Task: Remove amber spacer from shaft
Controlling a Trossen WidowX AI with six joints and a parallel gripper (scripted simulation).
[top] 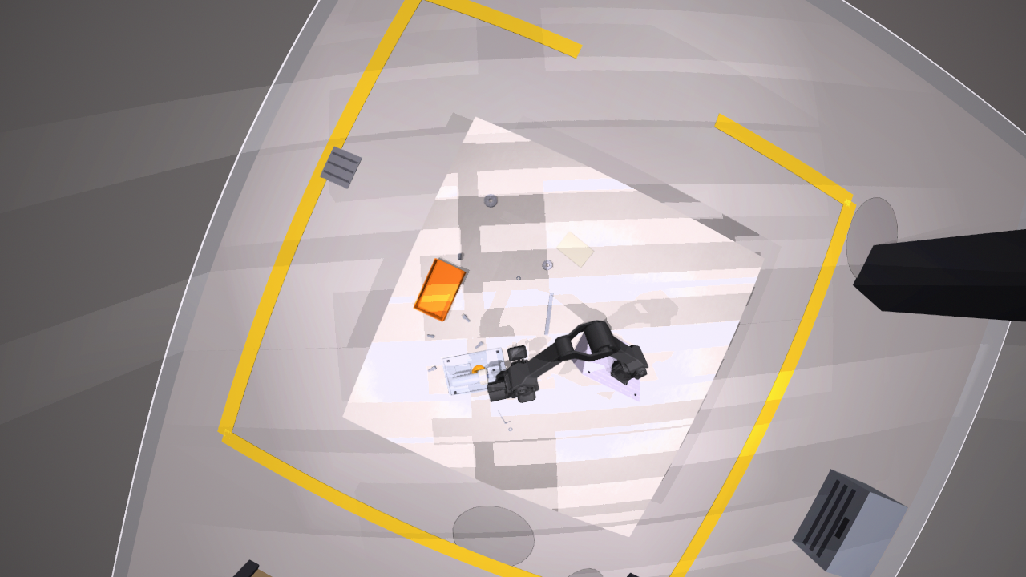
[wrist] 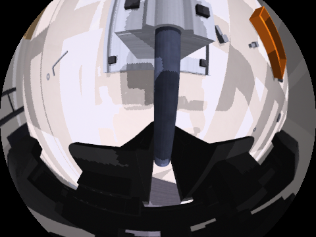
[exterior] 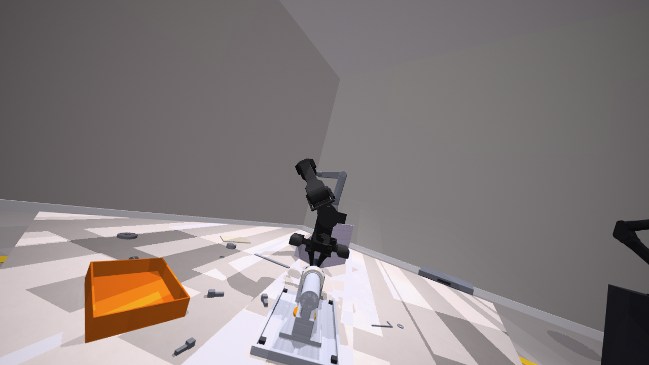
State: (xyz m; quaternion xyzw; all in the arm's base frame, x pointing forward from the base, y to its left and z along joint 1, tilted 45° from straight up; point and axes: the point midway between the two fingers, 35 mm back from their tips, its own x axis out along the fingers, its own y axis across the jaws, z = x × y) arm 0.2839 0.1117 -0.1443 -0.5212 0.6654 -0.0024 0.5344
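My gripper (exterior: pixel 315 262) (wrist: pixel 160 125) is shut on the dark blue-grey shaft (wrist: pixel 167 66), near its free end. The shaft runs straight from the fingers into the pale grey housing assembly (exterior: pixel 311 285) (wrist: pixel 138 36), which stands on a base plate (top: pixel 462 358) (exterior: pixel 277 322) (wrist: pixel 131 62). An amber spacer (top: pixel 478 369) (exterior: pixel 295 312) shows low down near the plate, partly hidden, with amber on both sides of the support in the exterior view. Whether it touches the plate cannot be told. A cream ring (exterior: pixel 314 270) sits at the gripper-side end of the assembly. The shaft's inner end is hidden.
An orange tray (top: pixel 440 288) (exterior: pixel 136 290) (wrist: pixel 271 43) stands off to the side. Several grey bolts lie between it and the plate. A thin rod (top: pixel 549 313) (exterior: pixel 272 260), a hex key (exterior: pixel 382 325) (wrist: pixel 57 62) and a small ring (exterior: pixel 400 325) (wrist: pixel 48 76) lie around the assembly.
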